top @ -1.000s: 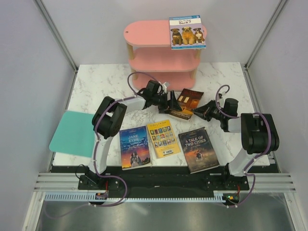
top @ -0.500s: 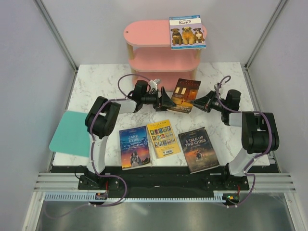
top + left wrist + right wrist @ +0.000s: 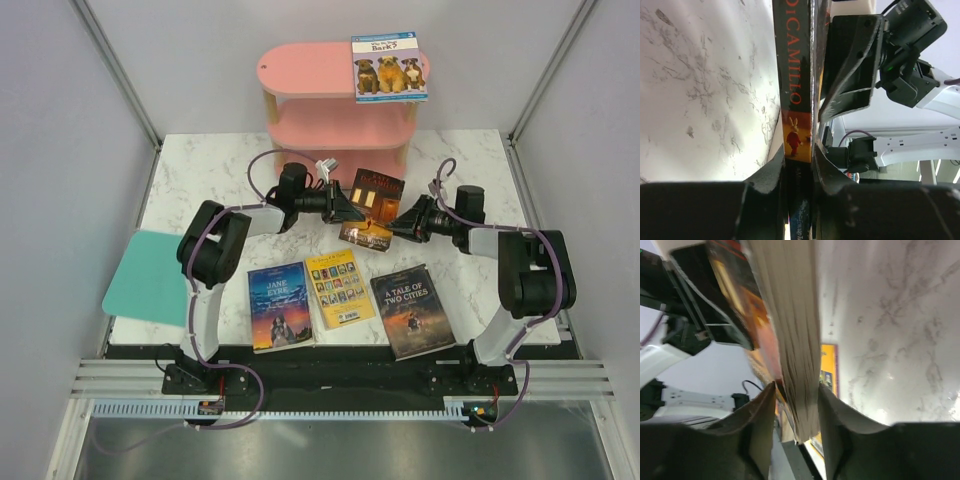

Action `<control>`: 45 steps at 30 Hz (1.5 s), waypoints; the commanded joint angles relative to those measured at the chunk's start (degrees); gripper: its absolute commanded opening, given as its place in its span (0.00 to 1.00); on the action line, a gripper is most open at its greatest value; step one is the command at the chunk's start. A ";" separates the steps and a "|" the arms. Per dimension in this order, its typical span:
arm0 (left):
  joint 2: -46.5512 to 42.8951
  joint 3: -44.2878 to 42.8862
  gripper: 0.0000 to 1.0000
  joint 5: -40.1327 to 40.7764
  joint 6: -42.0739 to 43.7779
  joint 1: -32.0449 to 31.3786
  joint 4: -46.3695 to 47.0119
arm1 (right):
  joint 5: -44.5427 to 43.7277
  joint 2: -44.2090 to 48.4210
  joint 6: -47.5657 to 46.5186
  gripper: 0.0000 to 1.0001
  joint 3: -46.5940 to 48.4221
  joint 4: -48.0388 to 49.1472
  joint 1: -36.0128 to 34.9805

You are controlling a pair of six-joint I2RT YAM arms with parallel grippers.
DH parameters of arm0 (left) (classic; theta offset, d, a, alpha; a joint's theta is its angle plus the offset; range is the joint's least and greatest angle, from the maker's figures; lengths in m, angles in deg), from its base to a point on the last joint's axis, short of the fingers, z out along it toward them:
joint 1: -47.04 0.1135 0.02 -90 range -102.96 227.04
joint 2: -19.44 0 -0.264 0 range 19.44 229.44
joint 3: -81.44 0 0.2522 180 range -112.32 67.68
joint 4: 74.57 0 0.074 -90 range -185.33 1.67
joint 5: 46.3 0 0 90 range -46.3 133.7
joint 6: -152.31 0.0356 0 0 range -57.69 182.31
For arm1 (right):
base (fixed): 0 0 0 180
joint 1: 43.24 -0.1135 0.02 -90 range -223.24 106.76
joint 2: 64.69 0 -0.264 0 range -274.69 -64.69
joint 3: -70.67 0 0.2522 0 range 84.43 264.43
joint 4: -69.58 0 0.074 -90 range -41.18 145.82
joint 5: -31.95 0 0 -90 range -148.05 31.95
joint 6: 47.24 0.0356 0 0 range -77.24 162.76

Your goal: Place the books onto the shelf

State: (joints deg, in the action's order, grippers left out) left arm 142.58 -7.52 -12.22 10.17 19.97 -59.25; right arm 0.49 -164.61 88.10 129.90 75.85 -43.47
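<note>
A dark brown-orange book [image 3: 372, 203] is held cover up above the marble table, in front of the shelf [image 3: 300, 68]. My left gripper [image 3: 345, 205] is shut on its spine side; the spine [image 3: 795, 90] runs between the fingers [image 3: 771, 172]. My right gripper [image 3: 400, 222] stands open around the opposite page edge [image 3: 792, 340], with a gap beside one finger [image 3: 837, 410]. The light dog-cover book [image 3: 389, 66] lies on the shelf's top board. Blue "Jane Eyre" [image 3: 279, 305], a yellow book [image 3: 338, 288] and "A Tale of Two Cities" [image 3: 412, 310] lie flat near the front.
A flat teal board [image 3: 150, 277] overhangs the table's left edge. Grey walls close in the table on both sides and behind the shelf. Both arms stretch toward the middle, their cables looping above them.
My left gripper has shut on the brown-orange book. The right gripper, shut on it before, has opened. The book has been raised and shifted slightly left.
</note>
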 commanded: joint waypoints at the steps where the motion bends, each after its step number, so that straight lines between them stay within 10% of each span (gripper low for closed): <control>1: -5.79 -0.13 0.02 0.02 -0.95 -0.70 3.35 | -5.28 3.76 0.07 0.50 -3.27 -3.28 -1.18; 8: -8.17 -0.30 0.02 3.89 -2.35 -0.70 3.70 | -8.18 7.37 30.32 0.64 -19.27 38.75 -1.44; 24: -5.97 -1.88 0.02 5.38 -6.83 -1.67 8.27 | -14.07 9.13 31.74 0.75 -19.54 40.35 -7.15; 27: -5.89 -2.23 0.02 5.38 -6.84 -1.67 8.18 | -15.12 10.18 32.00 0.63 -20.25 40.79 -7.33; 30: -5.71 -2.15 0.02 5.91 -6.49 -1.67 7.66 | -15.65 11.85 31.48 0.16 -20.16 39.57 -7.33; 33: -6.06 -1.88 0.02 6.79 -5.26 -1.67 6.35 | -15.83 14.66 28.67 0.05 -18.85 34.06 -7.33; 38: -8.87 -0.92 0.71 11.00 1.59 -1.32 -3.92 | -16.53 23.35 17.34 0.02 -11.39 15.16 -7.33; 45: -13.88 5.84 0.81 15.40 12.40 1.75 -14.05 | -13.46 33.81 1.07 0.00 -1.18 -11.05 -7.50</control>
State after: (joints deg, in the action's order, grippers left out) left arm 133.64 -5.69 -0.42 13.12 19.57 -66.48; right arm -15.72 -137.63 100.08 122.58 75.92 -50.68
